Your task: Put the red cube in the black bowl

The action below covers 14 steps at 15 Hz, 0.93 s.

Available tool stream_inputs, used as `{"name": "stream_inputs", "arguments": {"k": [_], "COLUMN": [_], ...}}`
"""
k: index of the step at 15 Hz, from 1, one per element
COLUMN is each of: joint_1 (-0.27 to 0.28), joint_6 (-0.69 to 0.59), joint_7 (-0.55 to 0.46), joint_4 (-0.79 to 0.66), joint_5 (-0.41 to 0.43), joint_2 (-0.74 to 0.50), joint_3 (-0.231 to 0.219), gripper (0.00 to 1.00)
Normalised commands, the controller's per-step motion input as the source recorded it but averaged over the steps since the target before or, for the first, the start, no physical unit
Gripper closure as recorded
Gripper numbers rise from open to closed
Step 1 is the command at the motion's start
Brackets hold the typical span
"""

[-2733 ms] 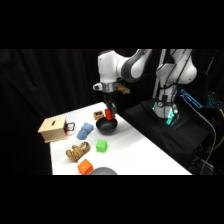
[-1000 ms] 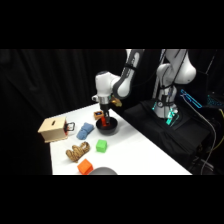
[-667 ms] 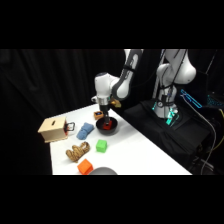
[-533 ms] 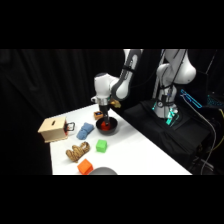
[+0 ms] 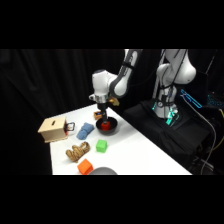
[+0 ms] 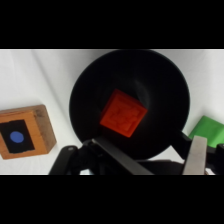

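The red cube lies flat on the floor of the black bowl, a little off its centre, with nothing touching it. My gripper hangs just above the bowl's near rim, open, its two fingers standing wide apart with the cube free between and beyond them. From the side, the gripper points straight down over the black bowl at the table's back, and the red cube shows inside it.
A wooden box stands at the left, a blue object beside the bowl. A green cube, a tan-and-brown patterned object, an orange cube and a grey dish lie nearer. The table edge runs right of the bowl.
The arm folded lower and the gripper came down over the black bowl. Over the last second it has held almost still there.
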Motion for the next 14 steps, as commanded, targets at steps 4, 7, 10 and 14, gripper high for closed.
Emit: {"name": "stream_inputs", "arguments": {"k": [4,7,10,14], "joint_1": [0.034,0.04,0.032,0.031], "joint_6": [-0.38,-0.42,-0.39,-0.36], "joint_7": [0.08,0.11,0.11,0.12], "joint_4": [-0.01,0.04,0.09,0.11], "joint_5": [-0.125,-0.155,-0.144,-0.145], "joint_2": [-0.39,-0.36,-0.3,-0.24], "joint_3": [-0.045,-0.04,-0.028,-0.016], "gripper": [0.0,0.0,0.0,0.0]}}
